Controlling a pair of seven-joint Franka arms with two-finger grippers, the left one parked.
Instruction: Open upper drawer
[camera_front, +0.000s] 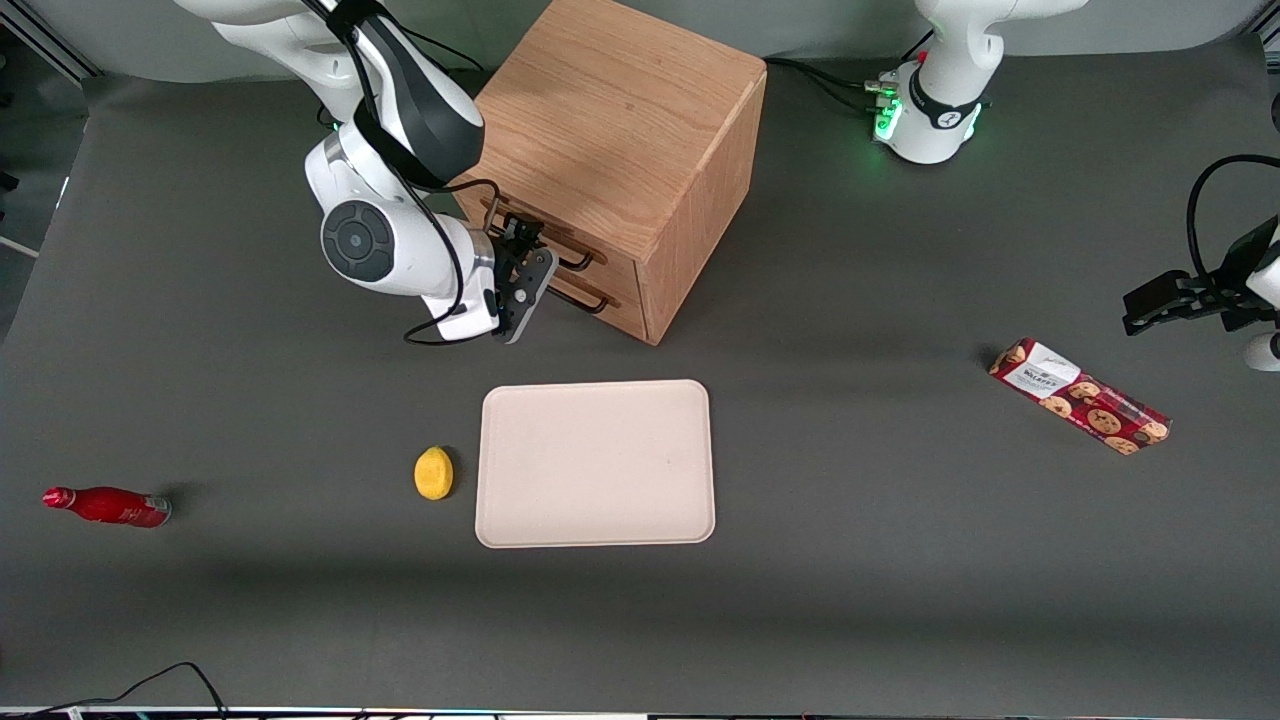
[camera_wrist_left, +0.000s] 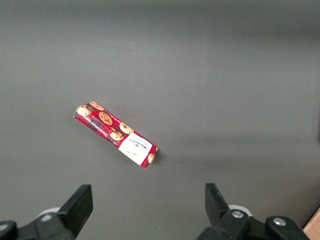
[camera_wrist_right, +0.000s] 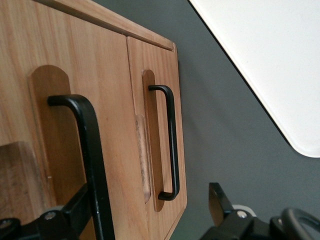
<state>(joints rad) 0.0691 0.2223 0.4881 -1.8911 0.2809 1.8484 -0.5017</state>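
Observation:
The oak cabinet (camera_front: 610, 110) stands on the table with its two drawer fronts facing the working arm. The upper drawer (camera_wrist_right: 107, 75) has a light wood front and a long black bar handle (camera_wrist_right: 92, 150), which also shows in the front view (camera_front: 578, 262). Its front looks flush with the bottom drawer (camera_wrist_right: 150, 55), which has a matching handle (camera_wrist_right: 171, 145). My gripper (camera_wrist_right: 147, 215) is open right in front of the upper drawer (camera_front: 522, 238). The upper handle's bar runs between the fingers, close against one finger (camera_wrist_right: 75, 210). The other finger (camera_wrist_right: 220, 202) is out past the bottom drawer's edge.
A cream tray (camera_front: 596, 463) lies on the table in front of the cabinet, nearer the front camera. A yellow lemon (camera_front: 433, 472) sits beside it. A red bottle (camera_front: 107, 506) lies toward the working arm's end, and a cookie pack (camera_front: 1080, 396) toward the parked arm's end.

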